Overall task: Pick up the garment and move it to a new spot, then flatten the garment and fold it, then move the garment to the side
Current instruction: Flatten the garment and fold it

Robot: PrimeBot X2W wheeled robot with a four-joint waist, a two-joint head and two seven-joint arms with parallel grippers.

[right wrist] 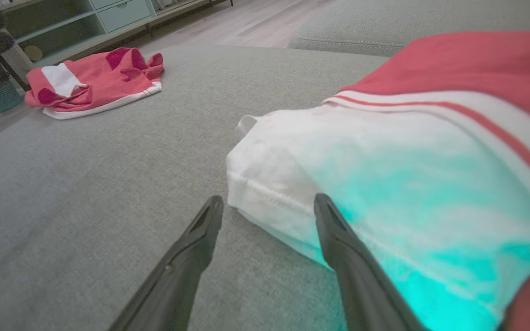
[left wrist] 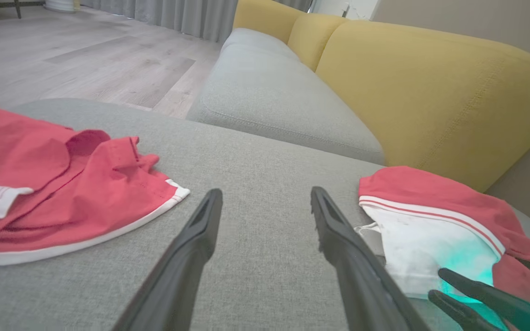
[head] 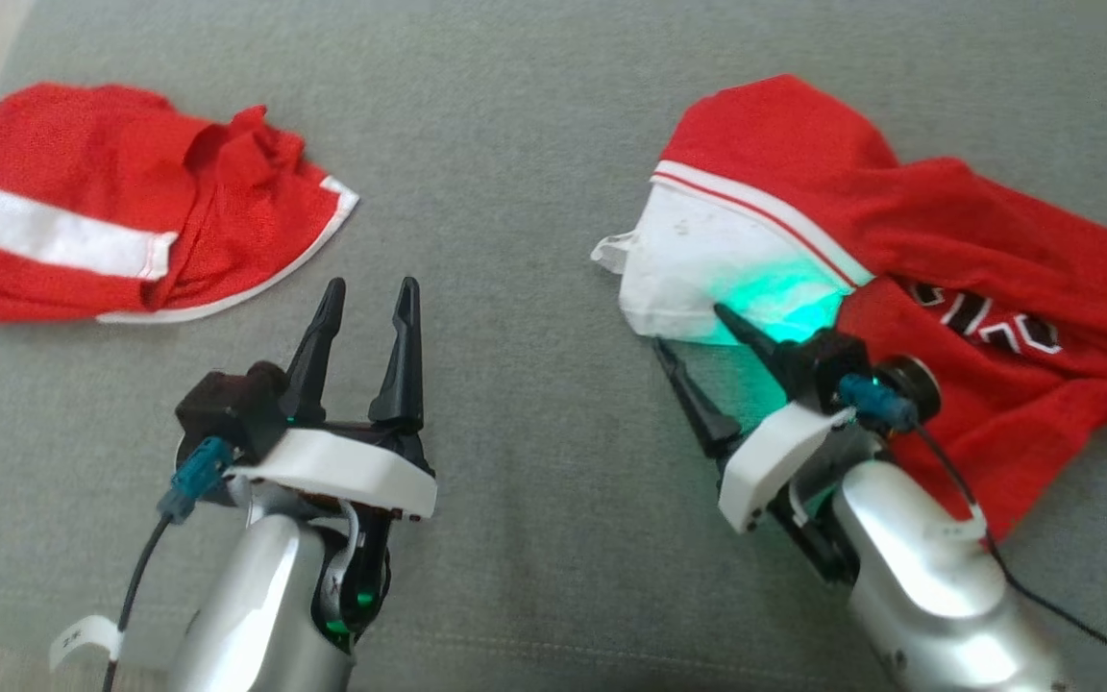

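The right fingers [right wrist: 343, 248] stand spread wide and hold nothing; one tip sits at the stitched hem of the white panel [head: 707, 250], the other over bare cushion, so the hem lies just at the mouth of the gap, though contact cannot be told. That panel belongs to the crumpled red-and-white knit sports jersey [head: 976, 231], which lies bunched on the right of the grey woven sofa seat [head: 534, 144], lettering partly folded under. Judged from its slack folds, the jersey is light, soft and limp: it will sag and drag rather than lift as one piece, and a thin pinch could slip, so the doubled hem edge looks the surest place to take hold. The left fingers [head: 405, 356] are likewise apart and empty, hovering over open cushion between the two cloths. Well apart on the left rests a second rumpled red garment with a white stripe [head: 83, 192].
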